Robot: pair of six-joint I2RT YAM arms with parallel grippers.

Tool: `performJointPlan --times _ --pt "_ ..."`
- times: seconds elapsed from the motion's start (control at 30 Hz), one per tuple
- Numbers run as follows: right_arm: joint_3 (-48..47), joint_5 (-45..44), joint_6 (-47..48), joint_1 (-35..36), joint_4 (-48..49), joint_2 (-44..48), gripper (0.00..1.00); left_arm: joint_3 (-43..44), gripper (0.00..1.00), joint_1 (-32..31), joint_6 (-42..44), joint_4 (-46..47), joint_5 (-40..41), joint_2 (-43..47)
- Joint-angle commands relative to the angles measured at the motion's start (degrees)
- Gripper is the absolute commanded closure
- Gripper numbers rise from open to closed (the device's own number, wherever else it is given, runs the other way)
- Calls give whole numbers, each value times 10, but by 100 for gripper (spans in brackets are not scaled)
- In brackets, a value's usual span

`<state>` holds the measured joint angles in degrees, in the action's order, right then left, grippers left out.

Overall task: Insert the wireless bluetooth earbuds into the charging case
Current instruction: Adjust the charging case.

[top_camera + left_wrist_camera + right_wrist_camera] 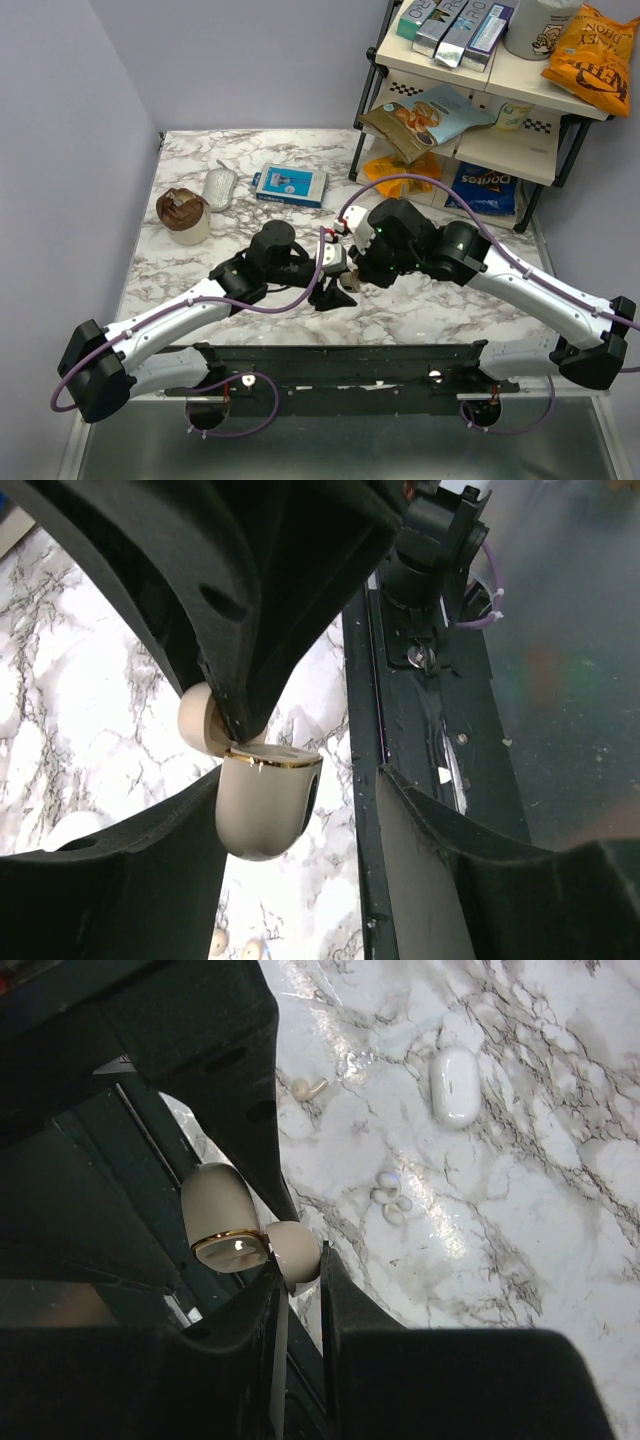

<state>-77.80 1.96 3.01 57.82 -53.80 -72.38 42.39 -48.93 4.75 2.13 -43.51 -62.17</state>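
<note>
The charging case (265, 800) is beige with a gold rim and hangs open above the marble. In the right wrist view, my right gripper (298, 1265) is shut on the case's hinged lid (297, 1248), and the case body (222, 1222) hangs beside it. My left gripper (330, 810) is open. The case body rests against its left finger (130, 880), with a clear gap to the other finger. Small white earbuds (390, 1200) lie loose on the table, another earbud (308, 1087) lies farther off, and two earbuds (250, 947) show below the case. Both grippers meet at mid-table (340, 275).
A white oval case (453, 1085) lies on the marble beyond the earbuds. A blue box (290, 184), a silver object (219, 188) and a brown-topped cup (183, 215) sit at the back left. A snack rack (480, 140) stands back right. A black rail (350, 365) runs along the near edge.
</note>
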Motion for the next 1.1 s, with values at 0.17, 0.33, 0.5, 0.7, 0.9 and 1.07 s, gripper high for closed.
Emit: performJointPlan --times 0.17,0.33,0.5,0.7,0.9,1.07 --pt "-26 -17 5 11 -38 -17 99 36 46 -11 22 -14 3 -9" --pt "-27 -17 6 12 -40 -18 99 40 51 -13 32 -20 0 -14" --pt "-28 -17 4 13 -41 -20 99 40 41 -15 23 -33 19 -16" --pt "-31 -45 -1 13 -42 -12 99 30 30 -15 21 -29 49 5" --pt "-30 -46 -4 15 -42 -6 99 34 34 -15 22 -29 63 5" --pt "-30 -43 -6 19 -39 -6 99 46 39 -15 14 -28 58 -11"
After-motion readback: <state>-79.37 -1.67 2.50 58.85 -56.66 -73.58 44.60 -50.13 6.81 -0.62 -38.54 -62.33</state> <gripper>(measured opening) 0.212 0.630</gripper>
